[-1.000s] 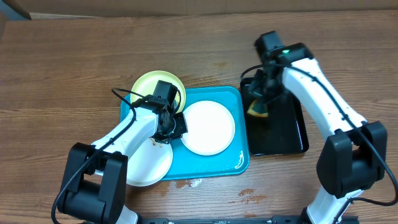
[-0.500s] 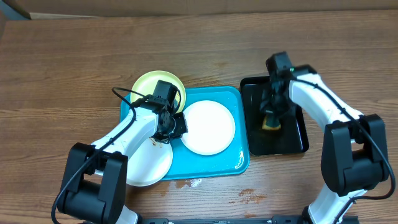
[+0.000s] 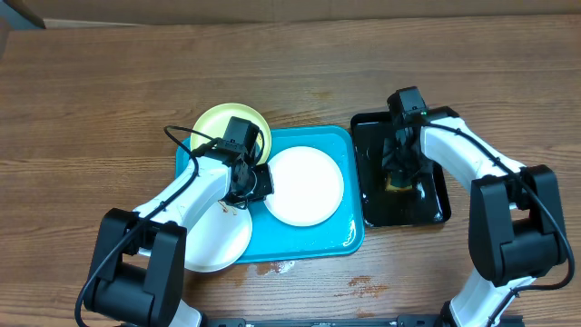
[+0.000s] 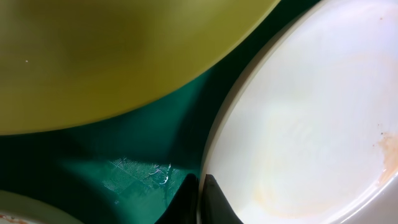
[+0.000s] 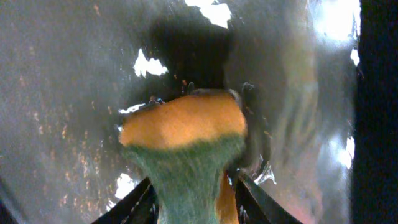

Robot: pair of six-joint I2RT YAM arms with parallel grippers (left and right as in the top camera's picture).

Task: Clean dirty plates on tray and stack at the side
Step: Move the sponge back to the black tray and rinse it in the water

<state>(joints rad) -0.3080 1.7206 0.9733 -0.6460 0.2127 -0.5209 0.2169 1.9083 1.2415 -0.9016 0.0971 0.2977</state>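
The turquoise tray (image 3: pixel 313 241) holds a white plate (image 3: pixel 309 186) in its middle. My left gripper (image 3: pixel 252 182) is shut on that plate's left rim, and the left wrist view shows the fingertips (image 4: pixel 208 186) pinched together at the edge of the white plate (image 4: pixel 298 124). A pale yellow-green plate (image 3: pixel 222 127) overlaps the tray's far left corner. A second white plate (image 3: pixel 213 241) lies over its near left edge. My right gripper (image 3: pixel 398 173) is low over the black tray (image 3: pixel 436 213). Its jaws stand parted either side of an orange and green sponge (image 5: pixel 183 134) resting there.
The black tray's floor (image 5: pixel 62 93) is wet and glossy. Water drops glisten on the turquoise tray's near right corner (image 3: pixel 349 234). Brown smears mark the wooden table (image 3: pixel 368 286) in front of the trays. A cardboard edge (image 3: pixel 272 9) runs along the table's far side.
My right gripper came down and toward the front of the black tray with the sponge, and its jaws have parted. The left arm and the plates have not moved.
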